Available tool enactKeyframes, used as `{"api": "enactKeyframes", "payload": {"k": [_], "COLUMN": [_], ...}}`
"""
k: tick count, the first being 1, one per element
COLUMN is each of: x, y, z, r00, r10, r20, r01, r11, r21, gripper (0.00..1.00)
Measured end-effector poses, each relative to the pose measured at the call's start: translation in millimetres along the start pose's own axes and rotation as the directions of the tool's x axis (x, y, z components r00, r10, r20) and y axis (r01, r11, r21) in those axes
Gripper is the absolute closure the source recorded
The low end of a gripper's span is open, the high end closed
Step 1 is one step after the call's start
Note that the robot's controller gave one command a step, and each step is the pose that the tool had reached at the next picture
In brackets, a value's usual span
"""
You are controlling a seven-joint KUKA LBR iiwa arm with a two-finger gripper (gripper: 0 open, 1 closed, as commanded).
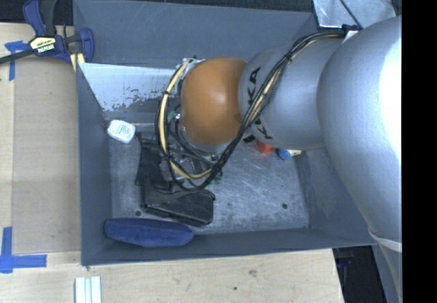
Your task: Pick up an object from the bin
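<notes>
Bin: grey metal bin (pixel 95 179), seen from above; scuffed bare floor on its right half.
Arm: silver arm (pixel 328 97) comes in from the right, with a rounded orange cover (pixel 212 100) at the wrist and yellow and black cables (pixel 167 107) looped round it.
Gripper: gripper (pixel 179 170) sits low over the left-centre of the floor, under the orange cover. Cannot tell how far open it is, nor whether it has hold of anything; the cover and cables hide that part.
Gripper finger: black flat slab-shaped part at lower left is one of the gripper's own fingers. A dark upright part (pixel 147 165) stands beside it; one piece or two, cannot tell.
Near front wall: dark blue oblong soft-looking object (pixel 147 232) lies along the wall, just beside the black slab.
Left, further back: small white rounded object (pixel 121 131) with a yellowish label; print too small to read.
Centre-right: small orange-and-blue item (pixel 271 151), partly hidden by the arm.
Writing: dark letters on the arm casing (pixel 251 90), crossed by cables, not fully legible.
</notes>
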State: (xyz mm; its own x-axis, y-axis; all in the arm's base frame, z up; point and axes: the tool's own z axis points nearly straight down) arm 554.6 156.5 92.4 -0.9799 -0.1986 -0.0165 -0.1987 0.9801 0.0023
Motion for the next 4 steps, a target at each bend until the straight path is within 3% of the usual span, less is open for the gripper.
{"api": "enactKeyframes", "payload": {"k": [1, 2, 3, 4], "x": [1.6, -38.7, -51.5, -71.4], "y": [0, 9, 0, 1], "z": [2, -15, -30, 25], "r00": [1.0, 0.933, 0.813, 0.599], "r10": [0.001, -0.359, -0.582, -0.801], "r20": [-0.005, -0.009, -0.009, -0.008], "r01": [-0.001, 0.359, 0.582, 0.801], "r11": [1.0, 0.933, 0.813, 0.599], "r21": [0.001, -0.003, -0.005, -0.01], "gripper": [0.0, 0.0, 0.0, 0.0]}}
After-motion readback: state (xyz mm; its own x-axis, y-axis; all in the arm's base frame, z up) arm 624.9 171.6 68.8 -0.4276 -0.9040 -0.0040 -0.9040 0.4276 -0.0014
